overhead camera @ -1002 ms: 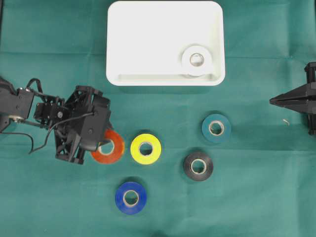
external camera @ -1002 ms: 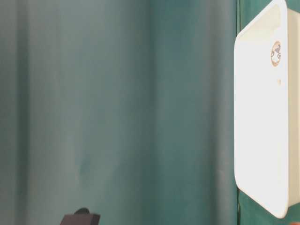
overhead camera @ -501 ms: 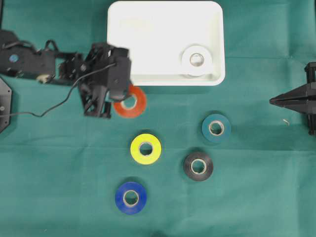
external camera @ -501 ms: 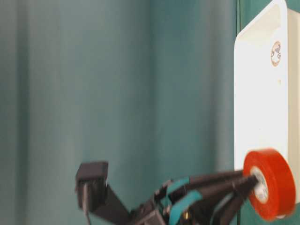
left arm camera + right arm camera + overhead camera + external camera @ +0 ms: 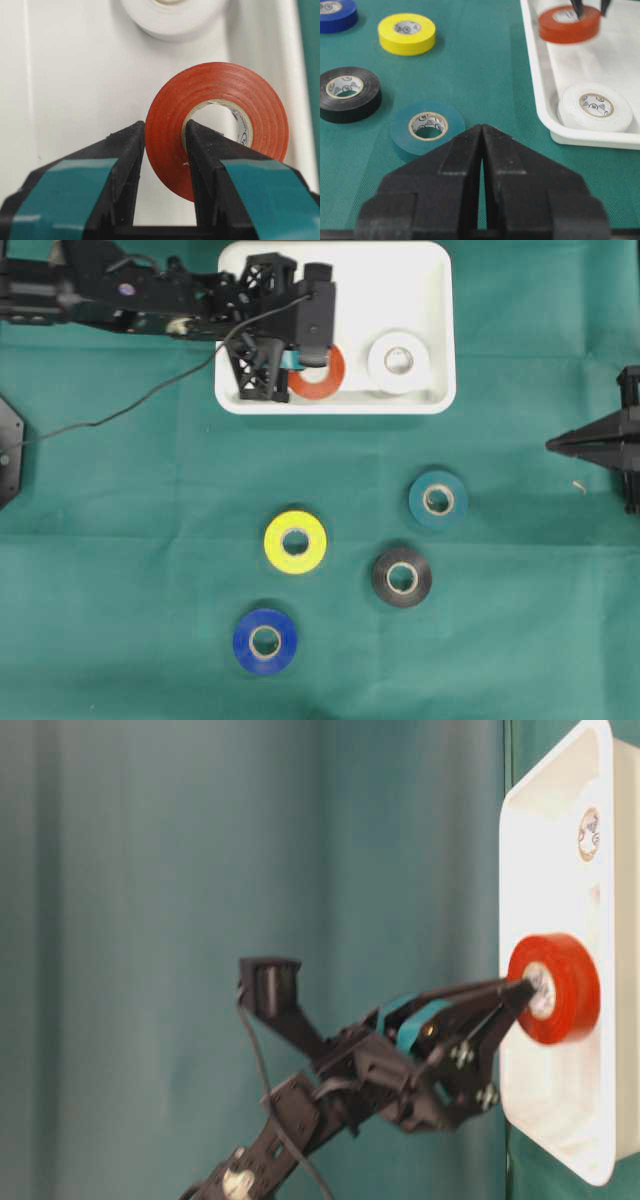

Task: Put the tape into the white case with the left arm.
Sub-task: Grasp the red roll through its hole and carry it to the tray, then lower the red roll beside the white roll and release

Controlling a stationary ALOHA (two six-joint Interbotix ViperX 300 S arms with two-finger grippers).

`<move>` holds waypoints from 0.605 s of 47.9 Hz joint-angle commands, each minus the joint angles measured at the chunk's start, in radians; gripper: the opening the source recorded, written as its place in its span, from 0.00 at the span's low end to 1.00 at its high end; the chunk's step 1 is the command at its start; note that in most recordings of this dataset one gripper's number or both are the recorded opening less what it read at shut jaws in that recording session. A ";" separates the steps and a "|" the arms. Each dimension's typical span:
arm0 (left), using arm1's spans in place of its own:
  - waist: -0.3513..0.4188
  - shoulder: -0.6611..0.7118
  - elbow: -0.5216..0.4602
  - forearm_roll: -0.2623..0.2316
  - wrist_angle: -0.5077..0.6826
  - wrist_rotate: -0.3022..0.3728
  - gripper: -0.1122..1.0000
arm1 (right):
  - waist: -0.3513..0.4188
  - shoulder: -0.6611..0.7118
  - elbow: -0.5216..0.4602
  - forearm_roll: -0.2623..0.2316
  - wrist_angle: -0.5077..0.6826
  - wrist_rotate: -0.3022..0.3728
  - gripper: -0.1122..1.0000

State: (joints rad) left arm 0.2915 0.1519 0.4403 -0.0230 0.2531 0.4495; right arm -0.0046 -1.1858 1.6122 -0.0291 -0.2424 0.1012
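Note:
My left gripper (image 5: 303,365), the one with teal bands, is shut on a red tape roll (image 5: 322,376), one finger outside the roll and one inside its core (image 5: 165,132). It holds the roll over the white case (image 5: 260,400), to the left of a white tape roll (image 5: 398,362) lying in the case. In the table-level view the red roll (image 5: 555,988) hangs just above the case floor (image 5: 560,840). The right wrist view shows the red roll (image 5: 568,23) inside the case (image 5: 540,100). My right gripper (image 5: 553,445) is shut and empty at the right edge.
On the green cloth lie a yellow roll (image 5: 295,541), a blue roll (image 5: 265,641), a black roll (image 5: 401,576) and a teal roll (image 5: 438,500). The left arm (image 5: 120,295) stretches along the far left.
My left gripper carried the red roll up from the cloth and over the case's near rim. The right arm has not moved.

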 commanded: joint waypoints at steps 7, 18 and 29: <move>0.031 0.028 -0.071 0.002 -0.038 0.006 0.31 | -0.002 0.008 -0.008 -0.002 -0.003 0.002 0.02; 0.044 0.043 -0.066 0.002 -0.058 0.006 0.31 | -0.002 0.008 -0.009 -0.003 -0.003 0.002 0.02; 0.044 0.043 -0.058 0.000 -0.058 0.006 0.31 | -0.002 0.008 -0.008 -0.003 -0.005 0.002 0.02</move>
State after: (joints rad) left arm 0.3329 0.2132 0.3973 -0.0230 0.2040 0.4556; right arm -0.0046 -1.1858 1.6122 -0.0307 -0.2424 0.1012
